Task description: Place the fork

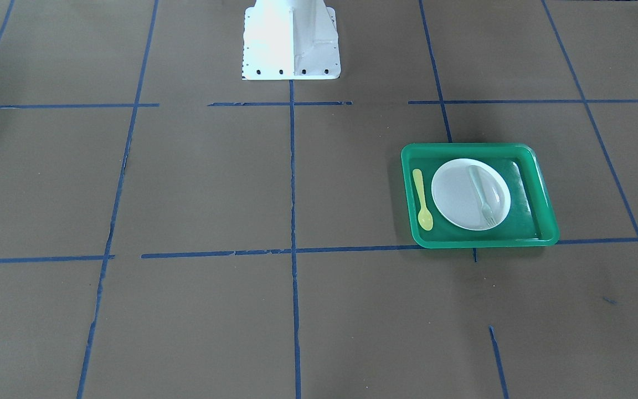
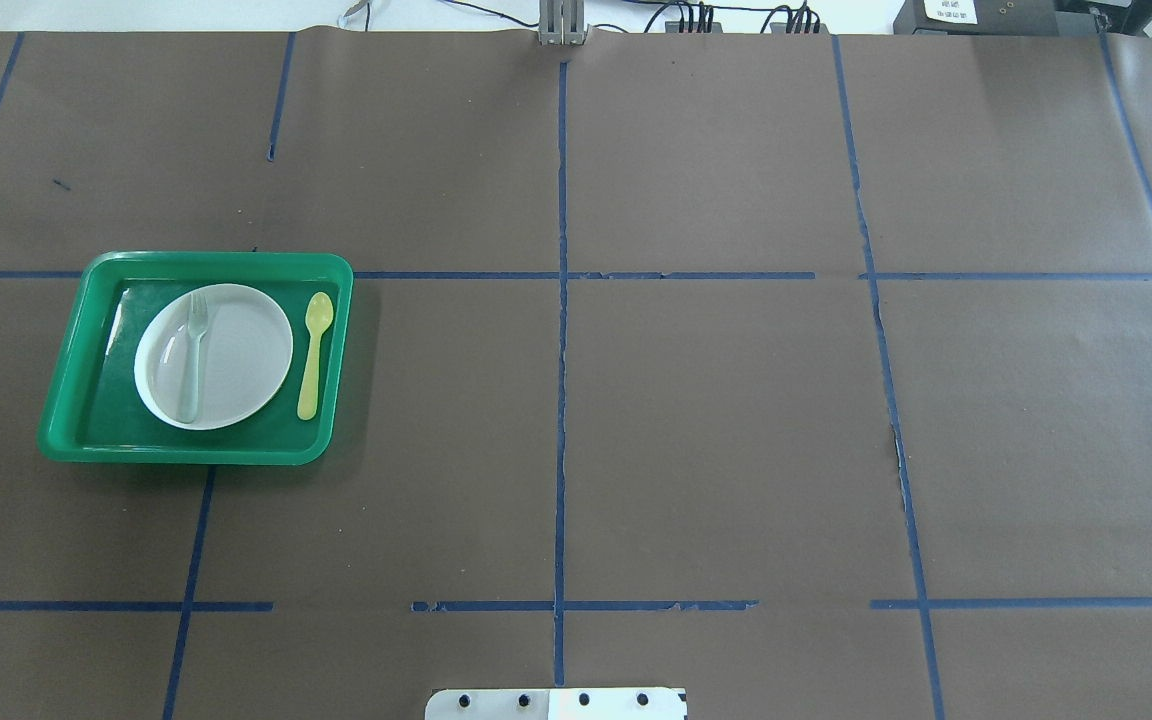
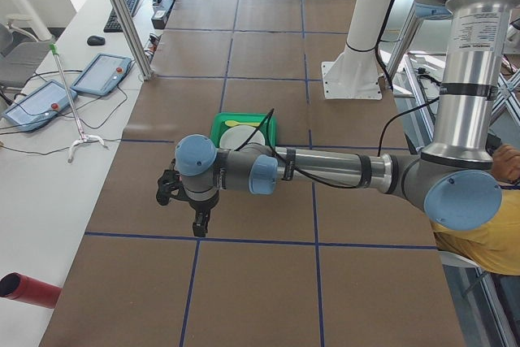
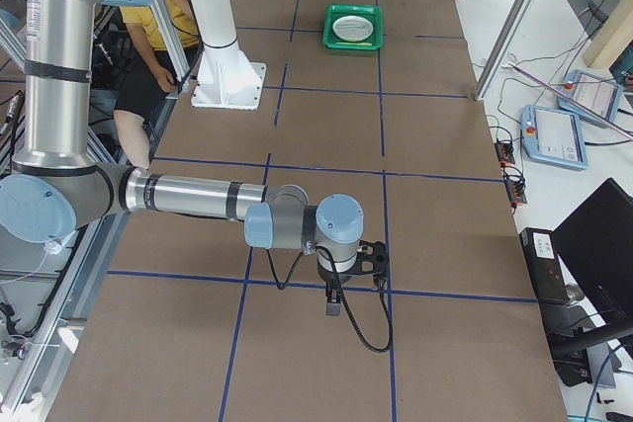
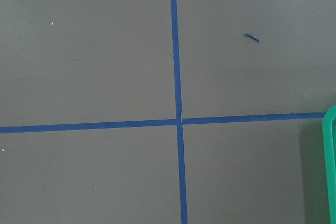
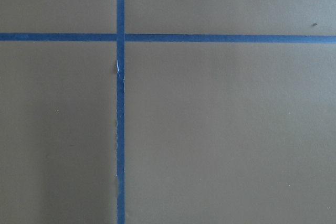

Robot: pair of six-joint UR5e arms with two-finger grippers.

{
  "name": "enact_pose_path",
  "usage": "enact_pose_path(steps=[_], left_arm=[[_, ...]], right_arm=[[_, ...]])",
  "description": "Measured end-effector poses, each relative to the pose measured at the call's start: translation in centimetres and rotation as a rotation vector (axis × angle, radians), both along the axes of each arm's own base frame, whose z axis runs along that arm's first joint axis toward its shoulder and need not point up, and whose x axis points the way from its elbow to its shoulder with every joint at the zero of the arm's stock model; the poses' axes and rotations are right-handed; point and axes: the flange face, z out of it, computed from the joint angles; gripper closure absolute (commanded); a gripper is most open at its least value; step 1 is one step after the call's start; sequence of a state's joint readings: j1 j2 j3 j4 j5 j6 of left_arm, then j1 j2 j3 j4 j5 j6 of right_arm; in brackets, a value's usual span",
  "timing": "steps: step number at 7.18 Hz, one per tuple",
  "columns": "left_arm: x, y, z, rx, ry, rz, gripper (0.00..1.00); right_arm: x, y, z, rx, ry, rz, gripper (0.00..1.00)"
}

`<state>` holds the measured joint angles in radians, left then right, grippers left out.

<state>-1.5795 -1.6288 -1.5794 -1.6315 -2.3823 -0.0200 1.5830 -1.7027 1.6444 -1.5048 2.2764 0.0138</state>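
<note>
The pale translucent fork (image 1: 481, 194) lies across the white plate (image 1: 460, 202) inside the green tray (image 1: 479, 242), tines away from the operators' side. It also shows in the overhead view (image 2: 194, 355) on the plate (image 2: 241, 350) in the tray (image 2: 186, 455). My left gripper (image 3: 199, 229) hangs over bare table near the tray, seen only in the exterior left view; I cannot tell if it is open or shut. My right gripper (image 4: 333, 308) hangs far from the tray (image 4: 354, 43), seen only in the exterior right view; I cannot tell its state.
A yellow spoon (image 1: 422, 199) lies in the tray beside the plate. The left wrist view shows the tray's rim (image 5: 331, 166) at its right edge. Blue tape lines cross the brown table. The robot's white base (image 1: 291, 39) stands at the table's edge.
</note>
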Motion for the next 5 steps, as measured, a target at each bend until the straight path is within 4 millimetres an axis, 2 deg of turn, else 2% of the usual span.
enact_pose_path(steps=[2, 3, 5], left_arm=[[1.2, -0.1, -0.8, 0.049, 0.006, 0.018, 0.0], [3.6, -0.5, -2.4, 0.083, 0.015, 0.034, 0.0], [12.5, -0.4, -7.9, 0.067, 0.065, 0.031, 0.0]], right_arm=[[0.0, 0.0, 0.0, 0.0, 0.0, 0.0, 0.0], [0.0, 0.0, 0.0, 0.0, 0.0, 0.0, 0.0], [0.0, 0.0, 0.0, 0.0, 0.0, 0.0, 0.0]])
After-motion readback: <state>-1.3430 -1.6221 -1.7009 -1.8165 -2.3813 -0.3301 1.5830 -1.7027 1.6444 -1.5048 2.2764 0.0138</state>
